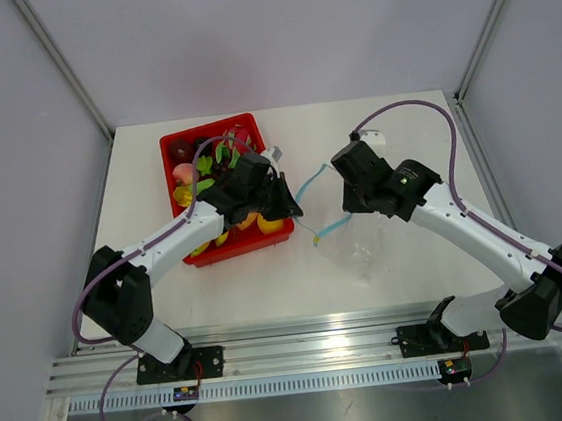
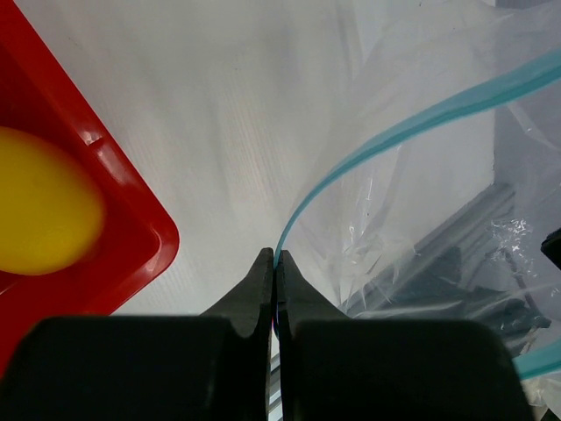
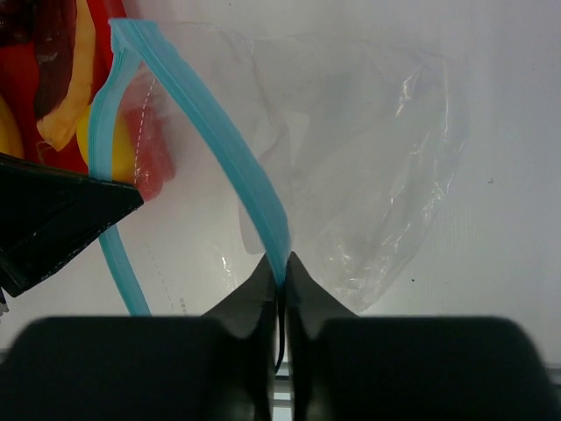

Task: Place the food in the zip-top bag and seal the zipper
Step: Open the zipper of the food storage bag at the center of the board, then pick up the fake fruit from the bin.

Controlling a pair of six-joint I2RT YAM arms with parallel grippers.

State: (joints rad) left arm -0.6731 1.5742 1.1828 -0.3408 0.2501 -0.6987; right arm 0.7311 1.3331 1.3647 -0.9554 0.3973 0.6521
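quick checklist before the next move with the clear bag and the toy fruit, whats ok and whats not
1. Hold of the left gripper on the light blue-teal zipper strip: ok, fingers closed on it.
2. Hold of the right gripper on the same strip: ok, closed on it.
3. Mouth of the clear crinkly plastic bag open: ok, the two runs of strip stand apart.
4. The small plastic toy fruits in the bag: not ok, they lie in the red rectangular tray; the bag looks empty.
5. A gripper free to pick fruit: not ok, both hold the strip.
6. Zipper sealed: not ok.
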